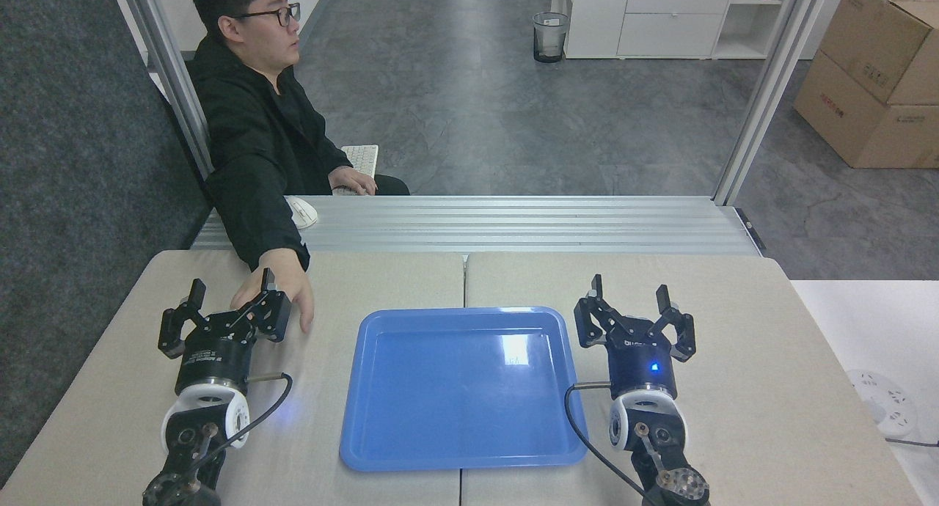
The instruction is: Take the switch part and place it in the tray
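Head view shows no switch part; with both grippers' jaws open beside the empty tray (pixel 462 389), wait until the person's hand (pixel 282 286) clears the table (pixel 770 345).

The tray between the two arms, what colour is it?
Glossy blue tray, best seen in the head view.

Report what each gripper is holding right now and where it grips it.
Nothing is held. The left gripper and right gripper are both open and empty above the table, either side of the empty tray. No switch part is visible.
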Tool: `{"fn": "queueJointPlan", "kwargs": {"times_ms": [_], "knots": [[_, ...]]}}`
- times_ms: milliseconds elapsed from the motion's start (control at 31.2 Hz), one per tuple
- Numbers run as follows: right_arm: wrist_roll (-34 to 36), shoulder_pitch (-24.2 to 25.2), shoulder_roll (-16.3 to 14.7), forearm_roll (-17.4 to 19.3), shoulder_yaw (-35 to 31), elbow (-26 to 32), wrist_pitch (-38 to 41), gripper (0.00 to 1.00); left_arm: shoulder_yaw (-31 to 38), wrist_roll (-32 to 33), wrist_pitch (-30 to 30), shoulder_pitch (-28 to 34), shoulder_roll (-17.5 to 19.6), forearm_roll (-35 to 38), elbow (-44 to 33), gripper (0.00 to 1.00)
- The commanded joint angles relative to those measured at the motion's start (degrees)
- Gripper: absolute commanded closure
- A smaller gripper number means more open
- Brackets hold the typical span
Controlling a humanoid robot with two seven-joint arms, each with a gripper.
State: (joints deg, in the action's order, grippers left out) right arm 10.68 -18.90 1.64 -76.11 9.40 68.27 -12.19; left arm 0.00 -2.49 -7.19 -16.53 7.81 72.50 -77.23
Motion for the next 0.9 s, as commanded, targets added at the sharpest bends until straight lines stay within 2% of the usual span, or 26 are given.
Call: {"fn": "queueJointPlan", "kwargs": {"times_ms": [0, 288, 544, 864], "knots": [[-0.14, 0.00, 0.03, 0.00, 0.00, 0.02, -0.03, 0.00, -1.14, 0.02, 0.24, 0.18, 0.01, 0.09, 1.99, 0.01], [-0.14, 0.00, 0.03, 0.00, 0.00, 0.02, -0.03, 0.00, -1.23, 0.20, 1.47, 1.59, 0.10, 0.18, 1.99, 0.01], [-0.14, 0.00, 0.03, 0.00, 0.00, 0.02, -0.03, 0.00, -0.70, 0.20, 4.90, 1.59, 0.71, 0.09, 1.91, 0.01], [-0.13, 0.00, 0.03, 0.00, 0.00, 0.02, -0.03, 0.00, -0.35, 0.20, 4.99, 2.55, 0.62, -0.26, 1.82, 0.01]]}}
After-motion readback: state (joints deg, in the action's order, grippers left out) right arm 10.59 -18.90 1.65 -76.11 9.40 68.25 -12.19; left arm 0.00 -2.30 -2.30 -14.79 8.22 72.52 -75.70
